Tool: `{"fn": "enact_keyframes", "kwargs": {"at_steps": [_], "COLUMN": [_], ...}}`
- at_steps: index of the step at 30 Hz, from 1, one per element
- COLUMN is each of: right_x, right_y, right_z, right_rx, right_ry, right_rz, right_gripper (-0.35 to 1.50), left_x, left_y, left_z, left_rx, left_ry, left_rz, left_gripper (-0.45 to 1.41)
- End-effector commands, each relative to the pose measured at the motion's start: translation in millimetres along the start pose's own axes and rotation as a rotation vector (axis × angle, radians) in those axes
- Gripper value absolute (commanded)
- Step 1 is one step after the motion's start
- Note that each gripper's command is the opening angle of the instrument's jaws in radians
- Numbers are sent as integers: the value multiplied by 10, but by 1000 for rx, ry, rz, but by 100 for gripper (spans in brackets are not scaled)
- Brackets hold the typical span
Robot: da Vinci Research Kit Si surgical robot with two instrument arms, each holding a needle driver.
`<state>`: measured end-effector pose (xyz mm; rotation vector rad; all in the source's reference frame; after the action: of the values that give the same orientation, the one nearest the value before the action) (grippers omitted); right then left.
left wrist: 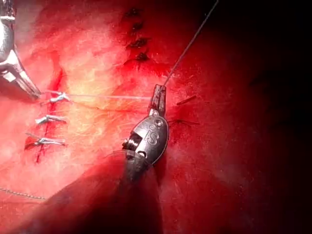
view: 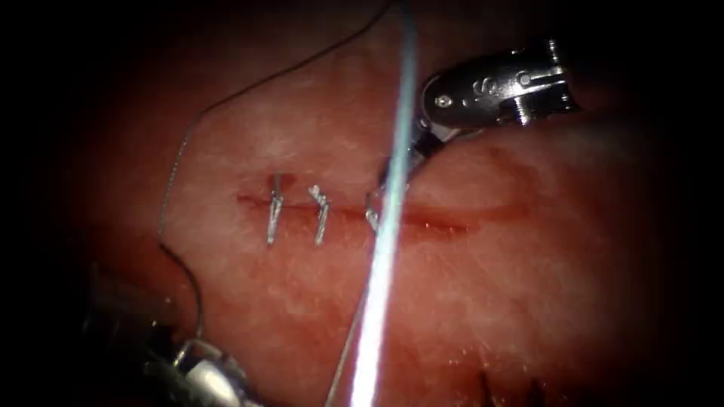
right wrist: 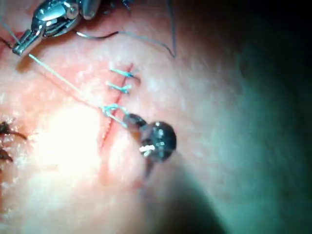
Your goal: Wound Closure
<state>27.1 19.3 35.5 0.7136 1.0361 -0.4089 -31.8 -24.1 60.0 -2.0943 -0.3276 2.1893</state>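
Note:
The cut (view: 437, 218) runs across the tissue (view: 528, 301), with two tied stitches (view: 274, 215) at its left end. My right tool (view: 400, 169) reaches in from the upper right, its jaws shut on the thread beside a third stitch (view: 372, 209). The same right tool (right wrist: 127, 119) grips a short pale end at that stitch. My left tool (left wrist: 158, 96) is shut on the thread (left wrist: 102, 97), which stretches straight and tight from its jaws to the third stitch (left wrist: 57, 97). Its wrist (view: 204, 373) sits below the cut at the left. A bright blurred strand (view: 392, 196) crosses from top to bottom.
A long dark length of thread (view: 170, 196) loops over the tissue left of the stitches, down to the left tool. Several dark marks (view: 490, 386) lie on the tissue below the cut. The right tool's body (view: 498, 83) hangs over the tissue above the cut.

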Motion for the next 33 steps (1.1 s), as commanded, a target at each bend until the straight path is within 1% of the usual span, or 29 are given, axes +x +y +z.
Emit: {"fn": "enact_keyframes", "kwargs": {"at_steps": [1, 2, 3, 4, 5, 6, 7, 10, 12, 13, 17, 18, 21, 24, 27, 33], "right_x": [-2, -3, -3, -5, -6, -6, -8, -13, -15, -22, -31, -31, -45, -54, -54, -53], "right_y": [7, 9, 9, 13, 15, 15, 21, 30, 33, 39, 46, 46, 51, 47, 44, 44], "right_z": [7, 5, 5, 1, -1, -1, -8, -18, -20, -21, -17, -17, -6, 3, 2, -1], "right_rx": [-41, -62, -62, -113, -138, -138, -189, -256, -275, -322, -397, -397, -389, -399, -413, -423], "right_ry": [4, 6, 6, 20, 30, 30, 45, 56, 55, 39, 23, 23, 15, 23, 34, 40], "right_rz": [25, 36, 36, 74, 89, 89, 126, 173, 180, 197, 218, 218, 227, 239, 246, 252], "right_gripper": [-35, -35, -35, -35, -35, -35, -35, -35, -35, -35, -35, -35, -35, -35, -35, -35], "left_x": [-3, -2, -2, 1, 2, 2, 5, 7, 8, 8, 8, 8, 8, 6, 6, 6], "left_y": [17, 19, 19, 24, 26, 26, 30, 34, 35, 37, 41, 41, 52, 65, 77, 89], "left_z": [4, 4, 4, 4, 4, 4, 5, 5, 5, 6, 7, 7, 9, 12, 16, 17], "left_rx": [-5, -8, -8, -9, -10, -10, -12, -14, -14, -14, -15, -15, -17, -26, -36, -46], "left_ry": [1, -1, -1, -1, -3, -3, -3, -2, -2, -2, -2, -2, -3, -2, -2, -3], "left_rz": [-4, -4, -4, -4, -5, -5, -4, -4, -4, -3, -2, -2, -2, 5, 6, 6], "left_gripper": [-45, -45, -45, -45, -45, -45, -45, -45, -45, -45, -45, -45, -45, -45, -45, -45]}}
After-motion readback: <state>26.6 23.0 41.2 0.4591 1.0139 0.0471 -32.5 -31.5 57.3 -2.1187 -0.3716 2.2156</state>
